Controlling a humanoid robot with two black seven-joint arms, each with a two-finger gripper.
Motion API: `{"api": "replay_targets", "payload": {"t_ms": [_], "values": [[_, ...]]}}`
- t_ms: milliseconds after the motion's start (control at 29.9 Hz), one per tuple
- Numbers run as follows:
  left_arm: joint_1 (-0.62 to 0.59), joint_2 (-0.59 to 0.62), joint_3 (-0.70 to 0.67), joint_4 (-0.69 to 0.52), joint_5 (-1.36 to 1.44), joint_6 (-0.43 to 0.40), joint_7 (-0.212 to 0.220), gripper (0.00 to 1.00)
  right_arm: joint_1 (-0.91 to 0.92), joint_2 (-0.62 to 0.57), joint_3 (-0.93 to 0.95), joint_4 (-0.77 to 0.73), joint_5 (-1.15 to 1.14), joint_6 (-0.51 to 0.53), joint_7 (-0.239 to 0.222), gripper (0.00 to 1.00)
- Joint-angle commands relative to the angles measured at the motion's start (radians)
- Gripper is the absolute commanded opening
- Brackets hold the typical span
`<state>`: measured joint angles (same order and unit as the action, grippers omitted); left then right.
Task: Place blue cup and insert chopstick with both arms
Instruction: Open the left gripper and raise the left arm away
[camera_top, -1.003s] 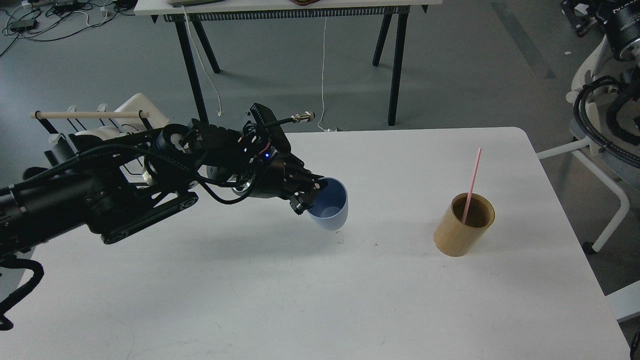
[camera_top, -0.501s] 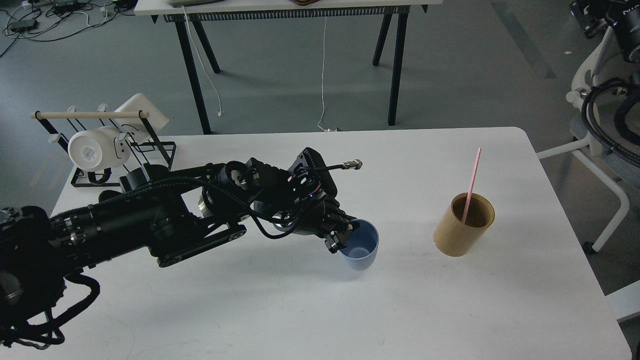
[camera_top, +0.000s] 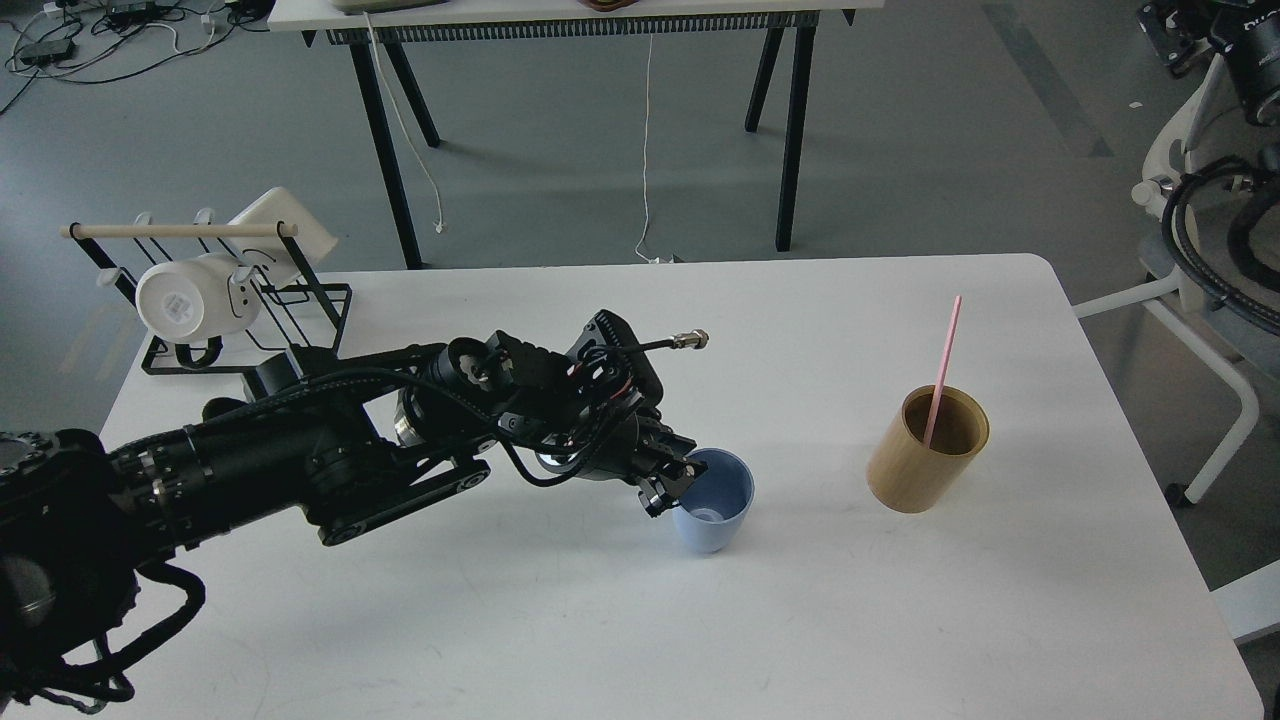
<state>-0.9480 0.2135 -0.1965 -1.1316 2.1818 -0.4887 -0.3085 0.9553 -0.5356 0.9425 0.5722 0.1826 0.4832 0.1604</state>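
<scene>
The blue cup (camera_top: 714, 512) stands upright on the white table (camera_top: 560, 620), a little right of the middle. My left gripper (camera_top: 673, 481) reaches in from the left and holds the cup's left rim, one finger over the rim and one outside the wall. The pink chopstick (camera_top: 942, 362) leans in a tan wooden cylinder (camera_top: 926, 462) to the right of the cup, about a cup's width of bare table between them. My right gripper is out of view.
A black wire rack (camera_top: 250, 305) with a white mug (camera_top: 190, 295) stands at the table's back left corner. Black cabling and a white frame (camera_top: 1205, 260) sit off the table's right edge. Another table's black legs (camera_top: 790, 130) stand behind.
My left arm has carried the blue cup right and down, from tilted in the air to upright on the table. In the last half second the gripper drew slightly back left.
</scene>
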Motion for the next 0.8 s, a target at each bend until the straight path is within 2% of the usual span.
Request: {"api": "replay_targets", "payload": {"t_ms": [0, 134, 267, 468, 669, 769], "values": [[0.0, 0.018, -0.046, -0.016, 0.0, 0.0, -0.011, 0.69, -0.001, -0.001, -0.002, 0.0, 0.0, 0.0, -0.001, 0.99], [0.002, 0.058, -0.203, -0.05, 0.0, 0.0, -0.014, 0.8, -0.003, -0.033, -0.007, 0.032, -0.002, 0.001, -0.002, 0.99], [0.002, 0.076, -0.414, -0.034, -0.283, 0.0, -0.004, 0.92, -0.006, -0.096, -0.085, 0.106, -0.014, 0.0, 0.007, 0.99], [0.003, 0.11, -0.636, 0.07, -0.71, 0.0, -0.018, 0.99, 0.003, -0.168, -0.134, 0.178, -0.103, -0.006, 0.008, 0.99], [0.017, 0.115, -0.659, 0.167, -1.238, 0.0, -0.014, 1.0, -0.001, -0.228, -0.177, 0.299, -0.36, -0.087, 0.005, 0.99], [0.015, 0.118, -0.663, 0.252, -1.462, 0.0, -0.009, 1.0, -0.001, -0.27, -0.221, 0.348, -0.503, -0.123, 0.007, 0.99]]}}
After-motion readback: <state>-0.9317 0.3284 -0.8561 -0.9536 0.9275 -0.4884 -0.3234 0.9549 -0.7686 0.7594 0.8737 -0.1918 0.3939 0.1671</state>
